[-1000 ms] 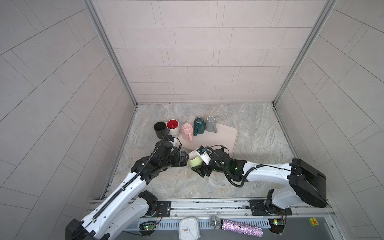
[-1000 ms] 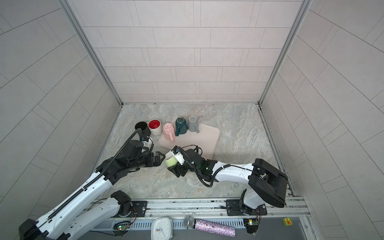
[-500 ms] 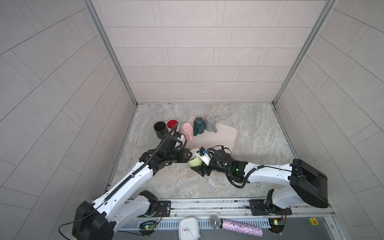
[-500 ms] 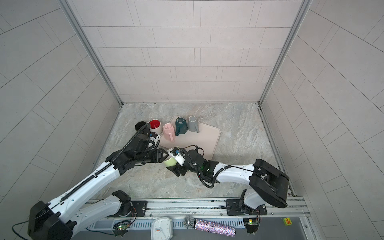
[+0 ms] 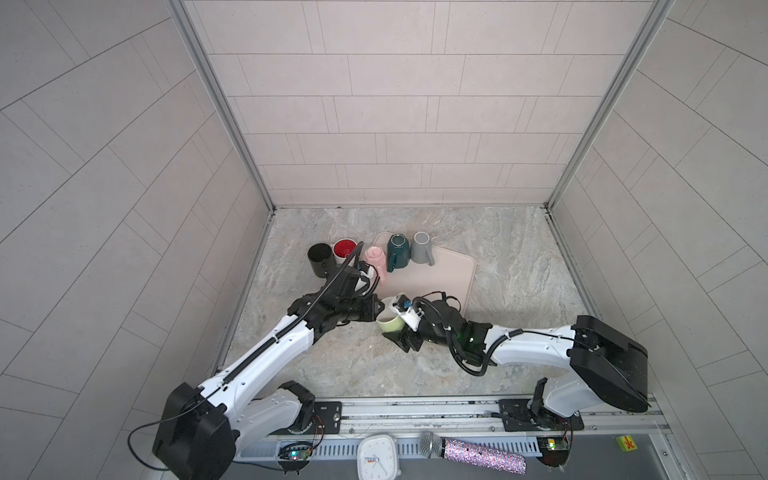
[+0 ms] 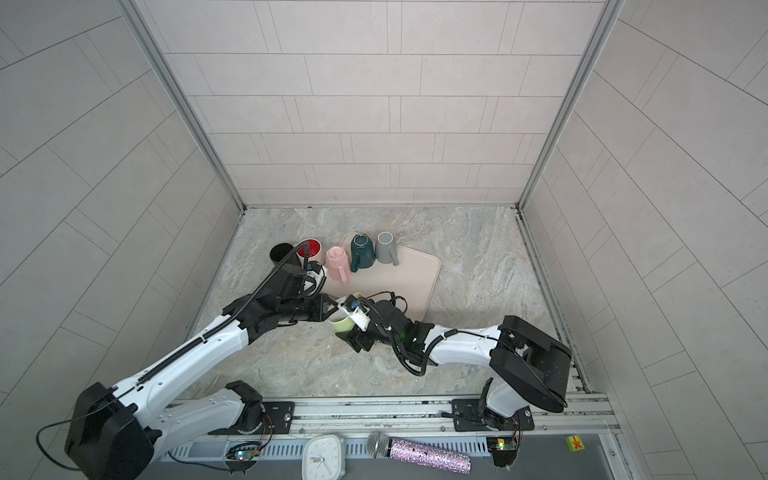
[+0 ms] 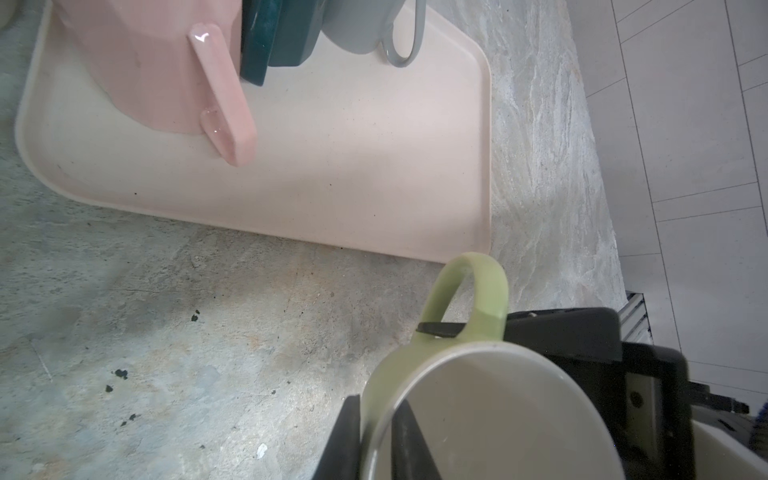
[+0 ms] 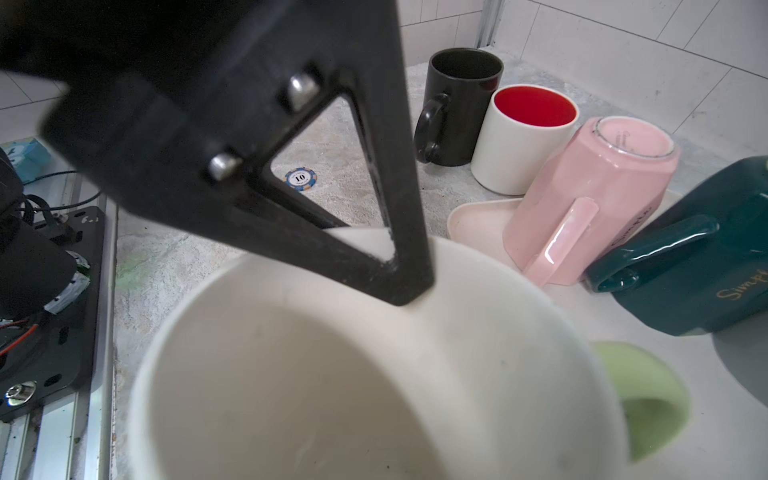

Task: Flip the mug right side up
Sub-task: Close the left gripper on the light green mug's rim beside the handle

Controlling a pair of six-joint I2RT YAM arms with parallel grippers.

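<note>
The pale green mug (image 5: 390, 320) is up off the worktop (image 5: 353, 368), just off the near corner of the pink tray (image 5: 451, 276) and caught between both arms. It is tipped over, with its mouth facing the right arm's camera and its handle pointing toward the tray.

The left gripper (image 7: 376, 440) is pinched tight on the rim, one finger inside the mouth and one on the outer wall. The right gripper (image 5: 401, 333) looks to be clasping the mug's body from the other side with its jaws spread wide, though its fingers are mostly hidden behind the mug.

This reads to me as a handover partway through the turn: two holds on one mug, and the mug not yet standing.

Next, I'd expect one arm to let go, most likely the right. The left could then swing the mouth fully upward and set the base flat on bare worktop.

It will need room. The pink mug (image 5: 375, 255), dark green mug (image 5: 398, 251) and grey mug (image 5: 422, 249) sit upturned at the tray's far end, with a black mug (image 5: 320, 259) and a red-lined one (image 5: 344, 249) beside them.

A rim pinch is a thin hold, so the mug could swivel in it.
</note>
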